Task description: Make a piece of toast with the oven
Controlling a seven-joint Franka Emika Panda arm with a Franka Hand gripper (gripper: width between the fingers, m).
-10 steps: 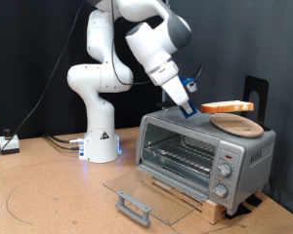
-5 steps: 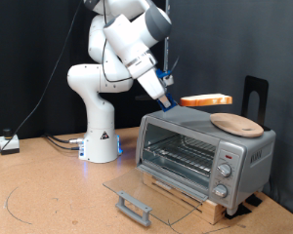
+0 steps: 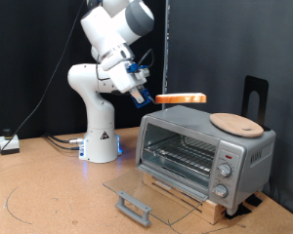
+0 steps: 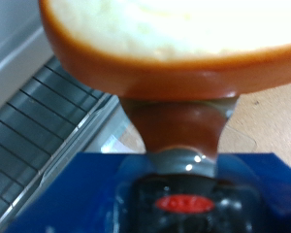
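My gripper (image 3: 149,98) is shut on the handle of a spatula that carries the piece of toast (image 3: 181,98), a flat slice with a pale face and orange-brown crust. I hold it level in the air above the upper left corner of the oven (image 3: 203,148) in the exterior view. The oven is silver-grey, its glass door (image 3: 139,191) hangs open and flat, and its wire rack (image 3: 181,156) is bare. In the wrist view the toast (image 4: 175,39) fills the picture and the spatula's metal blade reaches under it; the oven's rack (image 4: 44,126) shows beside it.
A round light-wood plate (image 3: 236,123) lies on the oven's top at the exterior view's right. Two knobs (image 3: 224,170) run down the oven's right front panel. The oven stands on a slatted wooden base (image 3: 210,203). A black stand (image 3: 255,93) rises behind it.
My gripper has carried the toast off the wooden plate, up and towards the exterior view's left, to above the oven's top left corner. The arm has swung back towards its base.
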